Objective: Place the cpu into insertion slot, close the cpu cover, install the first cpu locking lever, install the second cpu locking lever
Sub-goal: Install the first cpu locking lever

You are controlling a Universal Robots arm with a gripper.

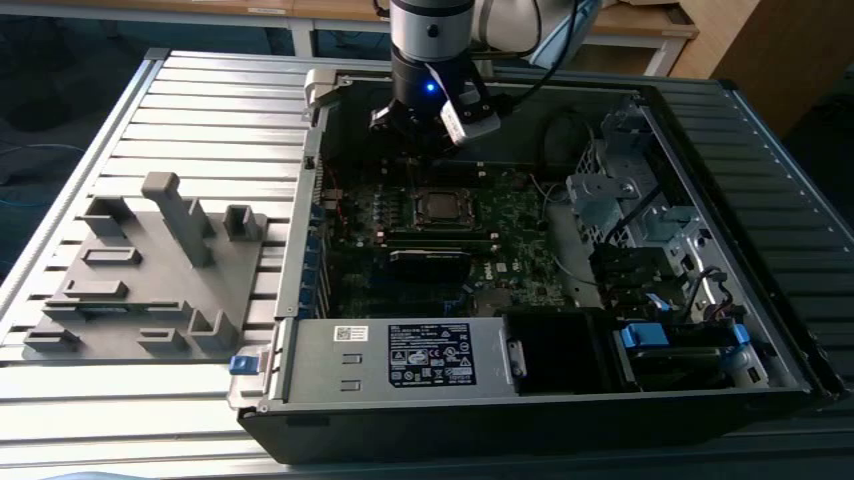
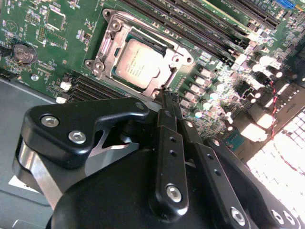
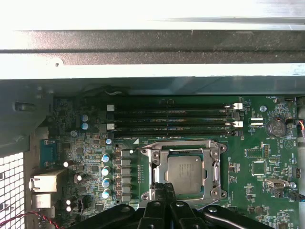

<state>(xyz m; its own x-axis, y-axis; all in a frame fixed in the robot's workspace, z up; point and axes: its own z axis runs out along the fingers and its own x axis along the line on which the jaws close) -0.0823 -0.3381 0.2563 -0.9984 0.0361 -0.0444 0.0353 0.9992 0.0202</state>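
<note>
Hovering low inside the open computer case point(image 1: 534, 430), the hand point(image 2: 167, 99) has its two black fingers point(image 3: 158, 202) pressed together, with nothing visible between them. The fingertips sit at the near edge of the cpu cover point(image 3: 156, 167); whether they touch it cannot be told. The cpu point(image 2: 138, 64) lies flat in the insertion slot point(image 2: 145, 40), just beyond the fingertips, its silvery top showing through the window of the cover. In both wrist views the cover lies down flat around the chip. The green circuit board point(image 3: 257, 167) surrounds the slot. The long black memory slots point(image 3: 171, 117) run past the cpu, farther from the hand. A grey moulded tray point(image 1: 147, 290) rests on the slatted surface point(image 1: 200, 110) outside the case, well apart from the hand.
</note>
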